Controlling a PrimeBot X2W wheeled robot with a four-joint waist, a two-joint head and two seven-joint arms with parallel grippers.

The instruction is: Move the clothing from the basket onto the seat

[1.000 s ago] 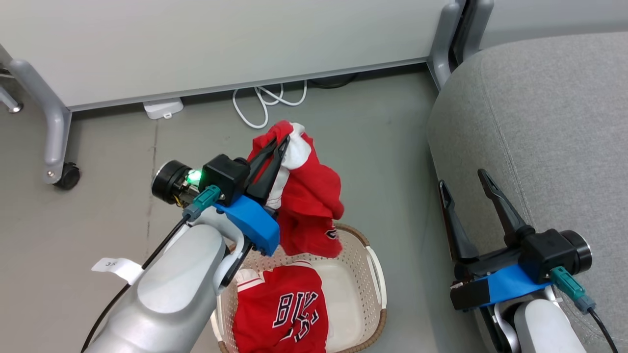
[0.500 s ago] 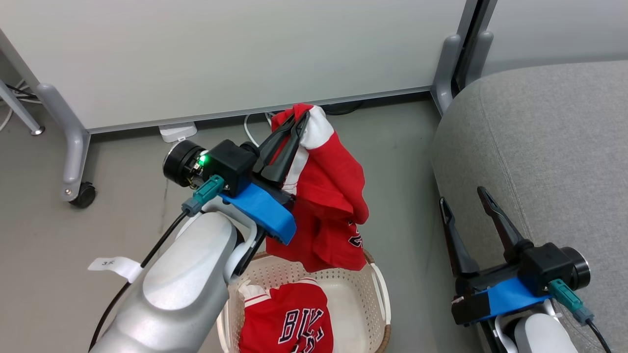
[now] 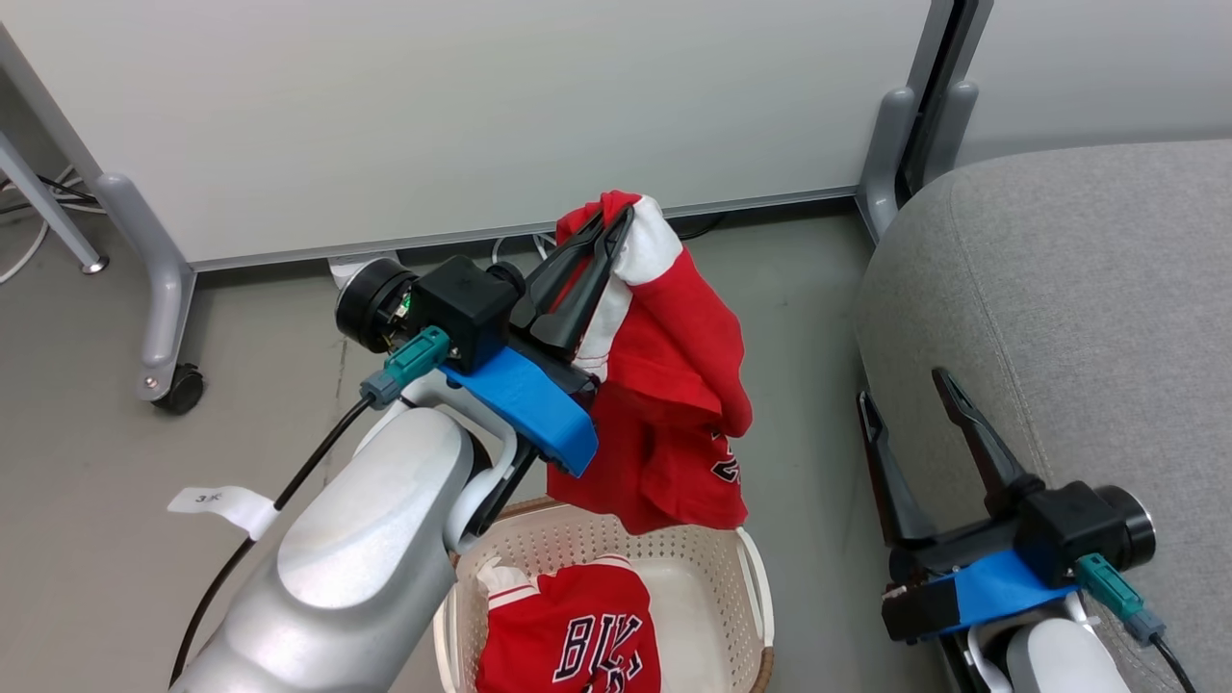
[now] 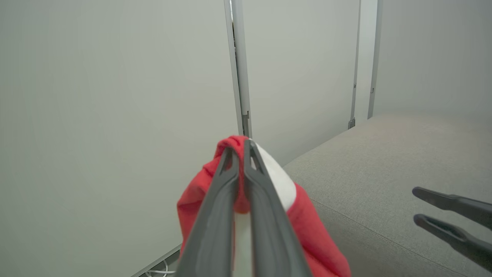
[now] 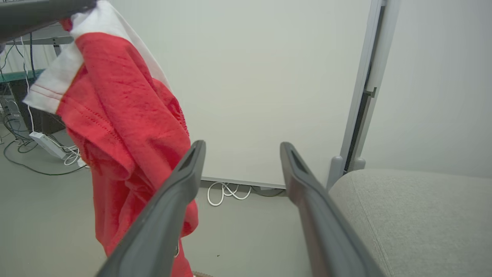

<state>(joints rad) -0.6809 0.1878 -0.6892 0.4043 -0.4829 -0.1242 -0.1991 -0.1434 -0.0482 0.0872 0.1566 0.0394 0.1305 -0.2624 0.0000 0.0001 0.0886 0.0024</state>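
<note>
Clenched on one red jersey (image 3: 674, 385) at frame centre, the left end effector (image 3: 621, 218) has hoisted it seemingly free of the basket (image 3: 760, 577) at the bottom, so the right gripper coming left to take hold of it should follow.

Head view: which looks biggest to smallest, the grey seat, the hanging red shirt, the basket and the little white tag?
1. grey seat
2. hanging red shirt and basket: about alike; the shirt hangs nearer the camera and the basket is cut off by the picture's edge
3. white tag
</note>
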